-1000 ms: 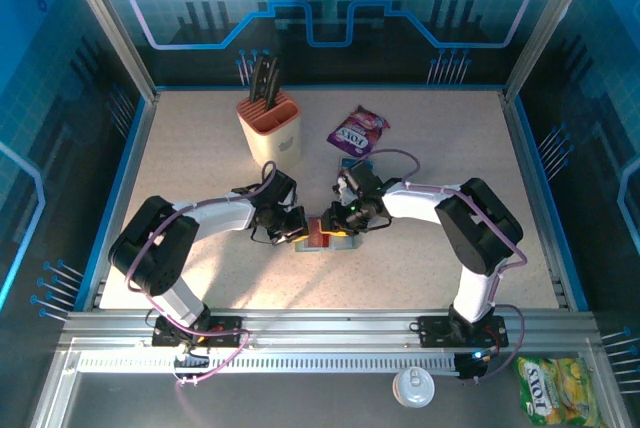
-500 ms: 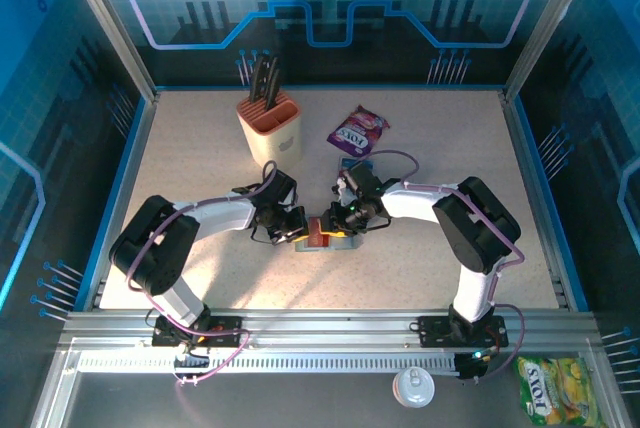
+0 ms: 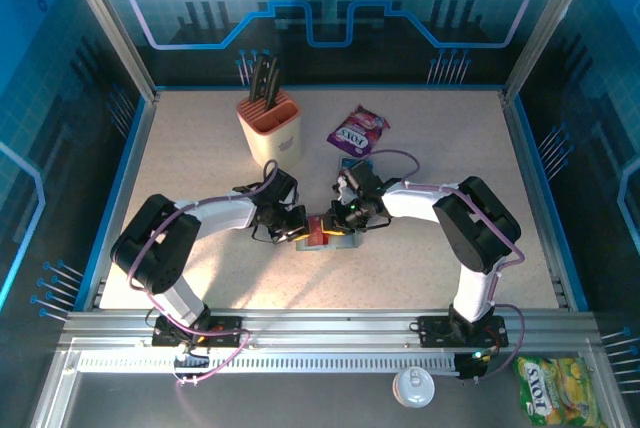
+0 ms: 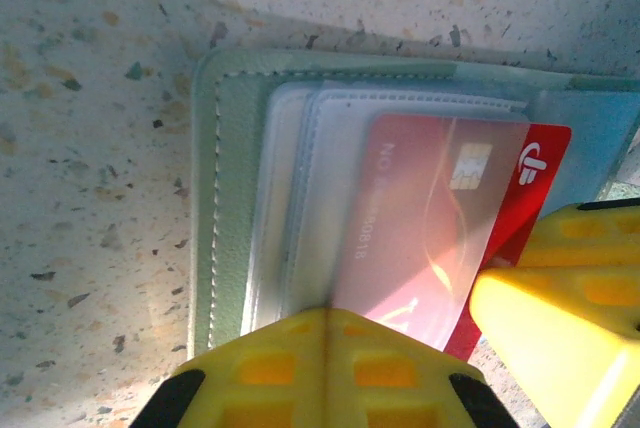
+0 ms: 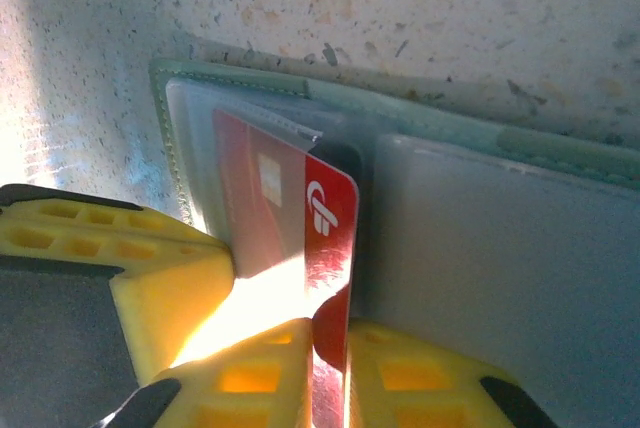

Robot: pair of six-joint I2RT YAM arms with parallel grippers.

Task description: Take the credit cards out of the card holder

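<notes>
holder (image 4: 228, 198) lying open on table (image 3: 200, 168) between the arms | red card (image 5: 330, 210) sticking partway out of clear sleeve, not yet free | right gripper (image 5: 328, 368) pinching card edge, nearly closed | left gripper (image 4: 325, 348) pinching holder edge to hold it still, nearly closed | remaining: pulling card clear; other cards cannot tell

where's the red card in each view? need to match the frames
Top external: red card mid-table, on the holder.
Left wrist: right of centre, mostly under a clear sleeve, logo poking out at right.
Right wrist: centre-left, logo at its right edge.
Shared landmark: the holder, green stitched edge in both wrist views.
</notes>
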